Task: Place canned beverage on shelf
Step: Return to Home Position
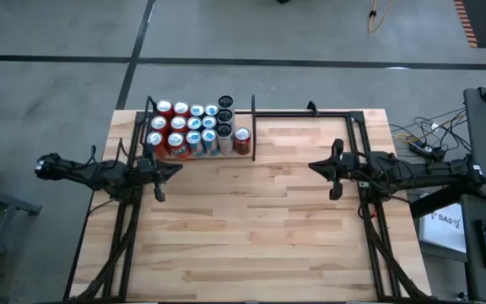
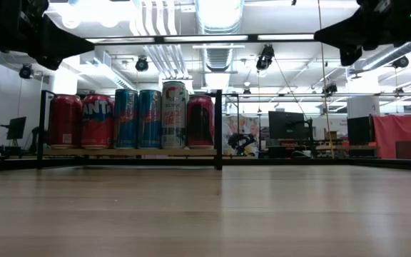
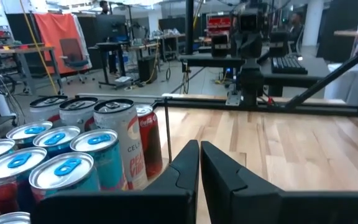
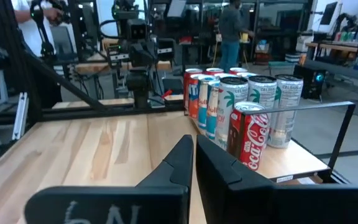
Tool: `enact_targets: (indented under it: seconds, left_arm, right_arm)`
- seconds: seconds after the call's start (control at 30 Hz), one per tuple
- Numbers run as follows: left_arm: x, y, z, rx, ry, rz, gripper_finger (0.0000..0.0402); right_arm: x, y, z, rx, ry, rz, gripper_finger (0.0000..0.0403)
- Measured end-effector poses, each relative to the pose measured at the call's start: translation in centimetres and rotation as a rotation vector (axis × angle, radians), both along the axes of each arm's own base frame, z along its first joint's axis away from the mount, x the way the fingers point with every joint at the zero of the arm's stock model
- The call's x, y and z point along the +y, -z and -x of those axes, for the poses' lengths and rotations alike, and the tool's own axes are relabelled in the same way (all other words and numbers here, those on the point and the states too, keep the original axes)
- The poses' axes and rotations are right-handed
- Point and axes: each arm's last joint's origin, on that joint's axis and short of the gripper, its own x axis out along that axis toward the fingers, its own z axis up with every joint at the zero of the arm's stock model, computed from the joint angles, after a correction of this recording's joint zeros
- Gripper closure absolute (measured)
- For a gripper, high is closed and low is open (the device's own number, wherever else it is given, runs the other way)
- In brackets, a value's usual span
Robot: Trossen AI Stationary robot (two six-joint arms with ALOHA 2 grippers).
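Observation:
Several cans (image 1: 194,128) stand upright in rows on the wood floor of the narrow black-framed shelf (image 1: 252,127) at the table's far left. They also show in the low view (image 2: 130,118), the left wrist view (image 3: 73,155) and the right wrist view (image 4: 241,112). A red cola can (image 1: 242,141) stands at the row's right end, by the frame post. My left gripper (image 1: 174,169) is shut and empty, raised just near of the shelf. My right gripper (image 1: 315,166) is shut and empty, raised over the table's right half.
The wider bay of the same black frame (image 1: 310,112) runs along the far edge to the right of the cans. Bare wood tabletop (image 1: 251,219) lies between and in front of the arms. Cables and a keyboard lie off the table's right side.

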Motion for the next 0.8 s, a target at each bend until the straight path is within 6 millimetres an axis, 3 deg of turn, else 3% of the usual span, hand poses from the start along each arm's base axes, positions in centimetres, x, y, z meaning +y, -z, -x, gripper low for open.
enact_targets:
  seconds: [0.2,0.47,0.57,0.8]
  left_arm:
    - [0.1,1.0,0.3,-0.042,0.0,0.02,0.0402]
    - [0.0,4.5,0.0,-0.077,0.002,0.102,0.0402]
    - [-0.2,4.6,-0.1,-0.093,0.054,0.073,0.0402]
    - [-0.5,5.0,-0.4,-0.041,0.133,0.05,0.0402]
  right_arm:
    - [0.0,1.5,1.6,-0.084,0.0,-0.001,0.0394]
    - [0.0,4.4,2.5,-0.13,0.008,0.0,0.0394]
    - [0.0,5.9,2.5,-0.103,0.01,0.01,0.0394]
    - [0.0,6.9,2.4,0.006,0.004,0.005,0.0394]
